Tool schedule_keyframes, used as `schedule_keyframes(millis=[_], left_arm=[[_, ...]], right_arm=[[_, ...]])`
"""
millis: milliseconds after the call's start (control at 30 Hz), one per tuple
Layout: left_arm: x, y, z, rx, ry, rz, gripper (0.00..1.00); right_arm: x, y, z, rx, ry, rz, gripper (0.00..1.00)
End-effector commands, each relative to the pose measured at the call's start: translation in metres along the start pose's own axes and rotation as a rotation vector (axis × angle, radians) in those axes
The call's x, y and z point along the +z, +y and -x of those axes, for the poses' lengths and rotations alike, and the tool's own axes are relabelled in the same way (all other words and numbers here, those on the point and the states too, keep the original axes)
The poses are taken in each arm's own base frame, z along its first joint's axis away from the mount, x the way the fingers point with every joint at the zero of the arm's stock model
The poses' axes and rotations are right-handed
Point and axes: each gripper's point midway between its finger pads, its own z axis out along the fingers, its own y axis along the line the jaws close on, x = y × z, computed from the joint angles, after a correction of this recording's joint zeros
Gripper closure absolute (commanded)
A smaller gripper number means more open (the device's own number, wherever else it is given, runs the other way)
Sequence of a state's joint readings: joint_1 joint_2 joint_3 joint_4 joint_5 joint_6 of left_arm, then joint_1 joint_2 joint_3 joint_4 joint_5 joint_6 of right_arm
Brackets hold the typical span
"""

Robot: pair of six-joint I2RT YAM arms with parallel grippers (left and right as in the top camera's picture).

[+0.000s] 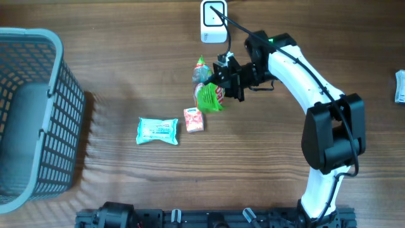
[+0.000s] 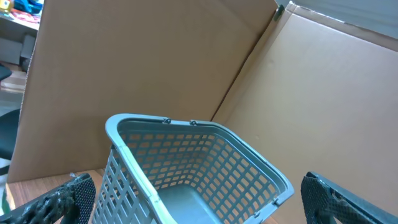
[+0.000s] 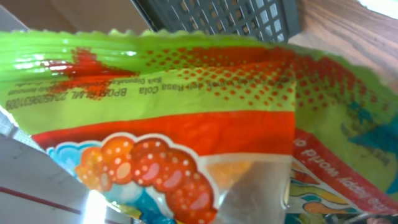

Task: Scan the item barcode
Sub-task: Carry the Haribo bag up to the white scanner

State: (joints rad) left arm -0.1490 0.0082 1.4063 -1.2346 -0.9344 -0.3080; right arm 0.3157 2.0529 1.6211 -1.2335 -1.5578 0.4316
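Overhead, grip: right gripper (image 1: 223,81) clamped on the green packet (image 1: 207,99), toward the table's far edge, near the scanner (image 1: 213,22).
Overhead, advice: turn the barcode face to the scanner and keep the foil flat and steady.
Overhead, count: one scanner, one basket (image 1: 56,39), one blue packet (image 1: 157,131), one pink box (image 1: 193,119).
Left wrist: left gripper (image 2: 199,210) wide apart, empty, facing one basket (image 2: 186,123).
Right wrist: one green packet (image 3: 186,93) fills the view; no barcode shows.

Green-red dotted snack bag (image 1: 207,99); grey lattice basket (image 1: 60,120); teal pouch (image 1: 157,131).
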Motion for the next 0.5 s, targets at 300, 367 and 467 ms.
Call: schedule_keyframes(millis=[300, 367, 467], left_arm=[[0.001, 0.000, 0.000, 0.007, 0.000, -0.003, 0.00], [0.001, 0.000, 0.000, 0.007, 0.000, -0.003, 0.00], [0.001, 0.000, 0.000, 0.007, 0.000, -0.003, 0.00]], right_arm=[[0.010, 0.033, 0.006, 0.246, 0.047, 0.008, 0.96], [0.014, 0.050, 0.007, 0.009, 0.082, 0.016, 0.96], [0.028, 0.086, 0.003, -0.554, 0.118, 0.004, 0.95]])
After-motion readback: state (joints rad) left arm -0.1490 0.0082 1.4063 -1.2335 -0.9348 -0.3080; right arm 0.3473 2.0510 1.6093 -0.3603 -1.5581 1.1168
